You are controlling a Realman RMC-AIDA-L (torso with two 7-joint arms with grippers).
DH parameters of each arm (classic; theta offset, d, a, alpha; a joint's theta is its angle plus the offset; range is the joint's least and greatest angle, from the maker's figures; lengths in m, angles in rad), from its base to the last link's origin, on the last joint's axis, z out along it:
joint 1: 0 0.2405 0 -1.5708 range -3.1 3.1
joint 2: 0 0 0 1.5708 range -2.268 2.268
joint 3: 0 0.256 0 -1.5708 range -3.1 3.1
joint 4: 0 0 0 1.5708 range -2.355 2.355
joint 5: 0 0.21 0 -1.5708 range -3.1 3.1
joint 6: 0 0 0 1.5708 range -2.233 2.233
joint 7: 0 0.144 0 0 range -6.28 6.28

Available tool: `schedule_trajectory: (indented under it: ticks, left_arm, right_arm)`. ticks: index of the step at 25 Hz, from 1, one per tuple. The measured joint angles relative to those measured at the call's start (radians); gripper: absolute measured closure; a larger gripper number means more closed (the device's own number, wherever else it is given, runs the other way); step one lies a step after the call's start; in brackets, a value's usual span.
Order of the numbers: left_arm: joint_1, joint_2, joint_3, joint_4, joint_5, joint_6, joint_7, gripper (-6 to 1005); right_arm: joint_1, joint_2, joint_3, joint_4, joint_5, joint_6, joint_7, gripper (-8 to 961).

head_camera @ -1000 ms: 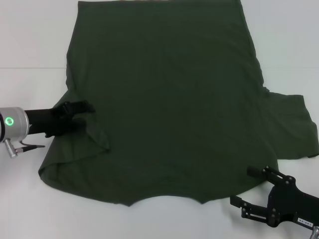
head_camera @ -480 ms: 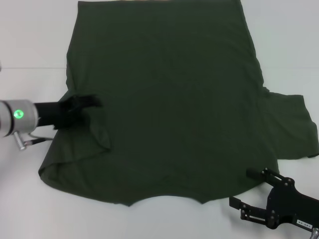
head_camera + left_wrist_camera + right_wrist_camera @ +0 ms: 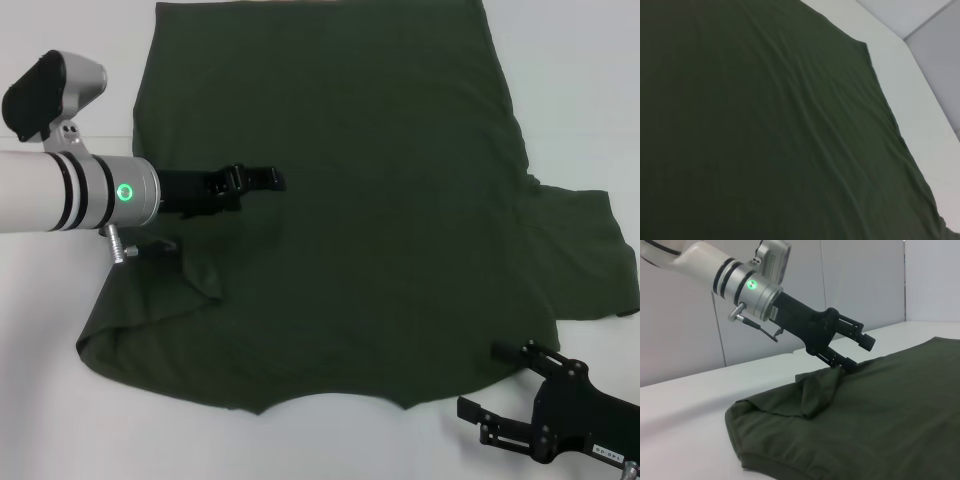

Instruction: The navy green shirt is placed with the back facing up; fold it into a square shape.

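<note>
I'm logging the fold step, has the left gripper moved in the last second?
Yes. The left gripper has travelled from the navy green shirt's left edge inward over the cloth, toward its middle. The right gripper stays parked by the near right corner.

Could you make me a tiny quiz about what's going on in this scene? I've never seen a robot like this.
1. True or false: both sleeves of the shirt are spread flat out to the sides.
2. Which gripper is over the shirt? A) the left gripper B) the right gripper C) neither
3. Fill in: the right gripper sits past the shirt's near edge, over the bare white ____.

Key
1. False: only the sleeve on the robot's right lies spread out; the one on the left is folded in over the body.
2. A. The side view shows it raised over the folded sleeve, both fingers clear of the cloth.
3. table
</note>
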Motion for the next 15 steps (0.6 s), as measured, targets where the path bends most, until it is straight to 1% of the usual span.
schedule_trajectory:
  ticks: [3, 5, 7, 8, 9, 10, 13, 15]
  left_arm:
    - [0.017, -0.002, 0.009, 0.024, 0.0, 0.008, -0.015, 176]
    - [0.046, 0.003, 0.0, 0.047, -0.014, 0.037, -0.045, 176]
    - [0.078, 0.014, -0.008, 0.071, -0.032, 0.079, -0.073, 176]
    - [0.102, 0.027, -0.011, 0.081, -0.05, 0.108, -0.089, 176]
    - [0.143, 0.048, -0.014, 0.087, -0.084, 0.136, -0.107, 175]
    - [0.143, 0.048, -0.014, 0.087, -0.084, 0.136, -0.107, 176]
    - [0.205, 0.072, -0.017, 0.08, -0.147, 0.139, -0.128, 179]
    - [0.244, 0.079, -0.033, 0.071, -0.181, 0.106, -0.135, 182]
  right_arm:
    - [0.001, -0.001, 0.002, 0.005, 0.001, 0.0, -0.002, 29]
    - [0.001, -0.001, 0.003, 0.005, 0.002, 0.0, -0.002, 29]
    - [0.002, -0.001, 0.004, 0.005, 0.002, 0.0, -0.002, 29]
    - [0.004, -0.001, 0.004, 0.005, 0.002, 0.001, -0.001, 29]
    - [0.005, -0.001, 0.004, 0.005, 0.002, 0.002, 0.0, 29]
    - [0.007, -0.001, 0.002, 0.005, 0.002, 0.004, 0.001, 29]
    - [0.011, -0.001, 0.001, 0.005, 0.003, 0.005, 0.001, 29]
    - [0.014, -0.001, 0.0, 0.005, 0.003, 0.006, 0.002, 29]
